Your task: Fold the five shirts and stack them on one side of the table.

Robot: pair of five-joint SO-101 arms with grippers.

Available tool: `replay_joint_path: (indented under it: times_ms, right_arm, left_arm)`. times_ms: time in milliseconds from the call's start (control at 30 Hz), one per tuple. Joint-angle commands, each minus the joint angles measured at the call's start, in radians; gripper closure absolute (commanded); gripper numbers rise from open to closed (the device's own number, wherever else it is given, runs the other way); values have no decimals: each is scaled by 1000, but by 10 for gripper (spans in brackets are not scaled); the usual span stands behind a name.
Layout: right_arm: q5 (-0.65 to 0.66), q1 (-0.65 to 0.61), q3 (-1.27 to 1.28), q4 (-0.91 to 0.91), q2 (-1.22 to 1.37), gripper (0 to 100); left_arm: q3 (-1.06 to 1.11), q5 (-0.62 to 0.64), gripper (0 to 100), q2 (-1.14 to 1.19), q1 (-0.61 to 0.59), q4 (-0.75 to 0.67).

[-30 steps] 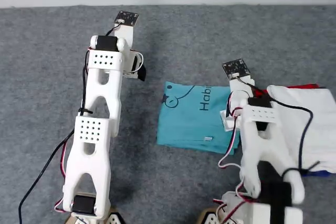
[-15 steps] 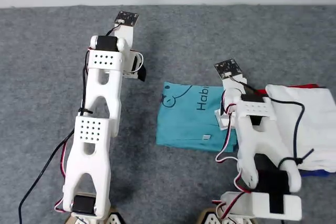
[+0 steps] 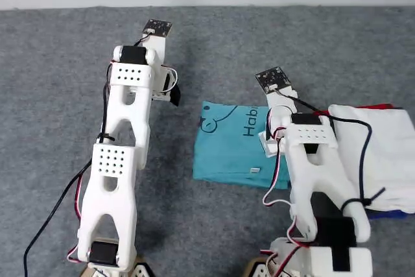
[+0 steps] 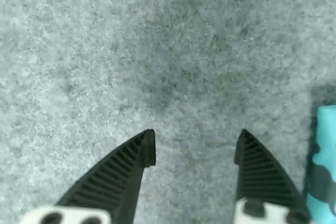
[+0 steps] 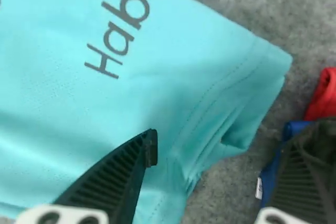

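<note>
We see the teal shirt (image 5: 105, 66) lying folded on the grey table (image 3: 65, 63) between the two arms, just beside the stack (image 3: 379, 154) on the right side, with a narrow strip of table showing between them. The right gripper (image 5: 228, 148) hangs spread wide across the shirt's folded corner, one finger over the teal cloth and the other down by the red shirt (image 5: 323, 95) and blue shirt (image 5: 273, 171) that peek out from under the stack. That far finger is our main worry. If it closes from here it could catch the blue or red edge along with the teal one and drag the pile out of square. We also judge that a shallow pinch may take only the top layer, so the fold would open as the shirt lifts. The left gripper (image 4: 194, 148) is parted too, holding nothing, over bare table with the teal edge just to one side. With no support from it, a one-sided lift could let the far half droop and unfold.
</note>
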Motion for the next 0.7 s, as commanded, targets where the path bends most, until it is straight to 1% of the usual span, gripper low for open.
replay_joint_path:
  times_ms: [0, 133, 233, 367, 433, 567, 667]
  right_arm:
    - [-8, -7, -40, -51, 38, 638]
    - [-8, -5, -40, -136, 117, 638]
    - [-8, 24, -48, -189, 177, 638]
    - [-8, 74, -118, -163, 252, 643]
    - [-8, 73, -153, -124, 282, 694]
    - [-8, 53, -204, -79, 326, 875]
    - [-8, 51, -207, -74, 334, 972]
  left_arm:
    - [-4, 2, 753, -21, -6, 21]
    - [-4, 2, 753, -21, -6, 21]
    - [-4, 2, 753, -21, -6, 21]
    - [-4, 2, 753, -18, -6, 21]
    - [-4, 2, 753, -18, -6, 21]
    - [-4, 2, 753, -18, -6, 21]
    - [-4, 2, 753, -18, -6, 21]
